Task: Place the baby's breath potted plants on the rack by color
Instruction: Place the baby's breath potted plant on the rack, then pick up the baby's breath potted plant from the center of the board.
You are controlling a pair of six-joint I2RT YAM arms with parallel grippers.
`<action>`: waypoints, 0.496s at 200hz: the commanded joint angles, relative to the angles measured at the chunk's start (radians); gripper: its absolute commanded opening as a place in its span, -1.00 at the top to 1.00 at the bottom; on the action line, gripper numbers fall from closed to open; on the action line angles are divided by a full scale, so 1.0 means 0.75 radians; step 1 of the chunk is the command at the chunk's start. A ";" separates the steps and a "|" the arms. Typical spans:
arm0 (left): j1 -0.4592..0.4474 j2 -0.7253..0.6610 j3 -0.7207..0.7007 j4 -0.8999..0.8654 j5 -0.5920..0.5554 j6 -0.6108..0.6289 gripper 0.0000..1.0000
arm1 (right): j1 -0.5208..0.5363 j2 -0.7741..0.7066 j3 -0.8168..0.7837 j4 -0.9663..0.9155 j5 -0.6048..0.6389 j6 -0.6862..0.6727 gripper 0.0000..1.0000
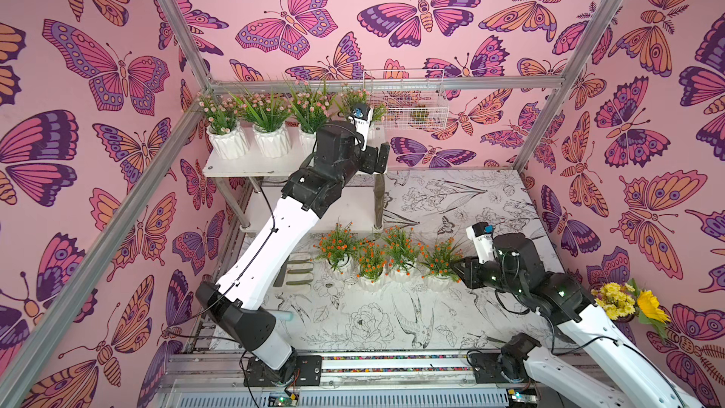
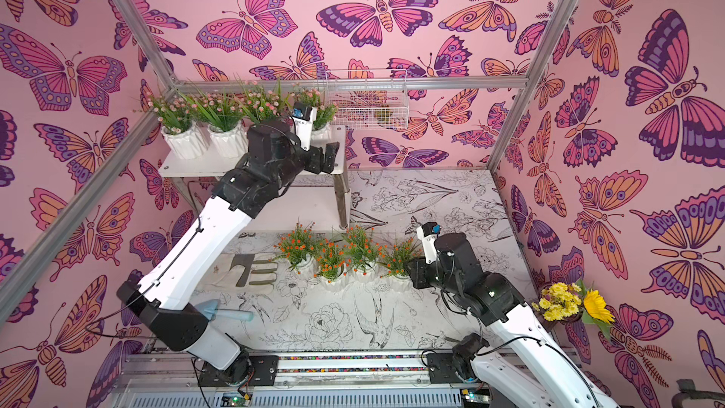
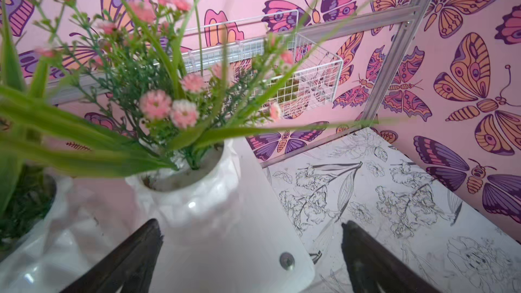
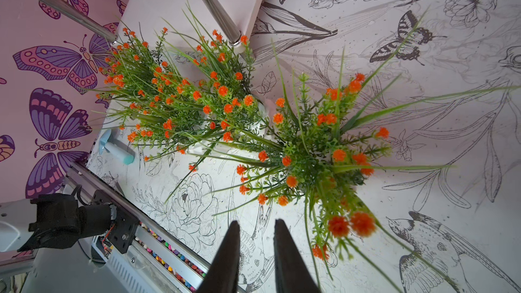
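Three pink baby's breath potted plants stand in a row on the top board of the white rack. A fourth pink one stands at the board's right end, partly hidden behind my left wrist in both top views. My left gripper hangs open over that corner, the pot just beyond its fingertips and nothing between them. Several orange plants stand on the table in front of the rack. My right gripper sits beside the rightmost orange plant, jaws a narrow gap apart and empty.
A white wire basket hangs on the back wall right of the rack. Grey gloves and a teal trowel lie on the table at the left. A yellow sunflower bunch sits at the right wall.
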 commanded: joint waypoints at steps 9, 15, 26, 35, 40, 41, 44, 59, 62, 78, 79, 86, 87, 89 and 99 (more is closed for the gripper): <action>-0.044 -0.158 -0.204 0.147 -0.036 0.012 -1.00 | -0.013 -0.024 -0.011 -0.047 0.063 0.013 0.52; -0.055 -0.189 -0.248 0.164 -0.036 0.010 -1.00 | -0.016 -0.027 -0.009 -0.057 0.071 0.012 0.52; -0.074 -0.244 -0.327 0.194 -0.037 0.009 -1.00 | -0.023 -0.033 -0.001 -0.083 0.092 0.011 0.52; -0.089 -0.285 -0.389 0.210 -0.035 0.006 -1.00 | -0.029 -0.041 0.009 -0.114 0.121 0.010 0.52; -0.097 -0.308 -0.424 0.224 -0.028 0.005 -1.00 | -0.034 -0.048 0.014 -0.130 0.140 0.009 0.52; -0.098 -0.315 -0.432 0.226 -0.027 0.005 -1.00 | -0.033 -0.050 0.015 -0.133 0.144 0.008 0.52; -0.102 -0.326 -0.452 0.232 -0.023 0.005 -1.00 | -0.035 -0.055 0.019 -0.142 0.156 0.007 0.52; -0.118 -0.410 -0.557 0.274 0.015 -0.001 -1.00 | -0.061 -0.085 0.041 -0.187 0.208 0.003 0.49; -0.120 -0.427 -0.579 0.286 0.028 -0.001 -1.00 | -0.068 -0.091 0.047 -0.194 0.218 0.001 0.49; -0.131 -0.481 -0.682 0.335 0.067 -0.021 -1.00 | -0.120 -0.103 0.068 -0.239 0.247 -0.006 0.48; -0.131 -0.484 -0.688 0.339 0.072 -0.022 -1.00 | -0.125 -0.103 0.069 -0.241 0.247 -0.007 0.48; -0.136 -0.503 -0.733 0.360 0.094 -0.029 -1.00 | -0.151 -0.098 0.071 -0.253 0.246 -0.010 0.48; -0.136 -0.505 -0.740 0.362 0.098 -0.030 -1.00 | -0.155 -0.098 0.071 -0.255 0.245 -0.010 0.48; -0.137 -0.510 -0.749 0.366 0.103 -0.033 -1.00 | -0.163 -0.096 0.071 -0.256 0.243 -0.011 0.48; -0.143 -0.527 -0.797 0.377 0.123 -0.041 -1.00 | -0.204 -0.085 0.065 -0.253 0.226 -0.012 0.48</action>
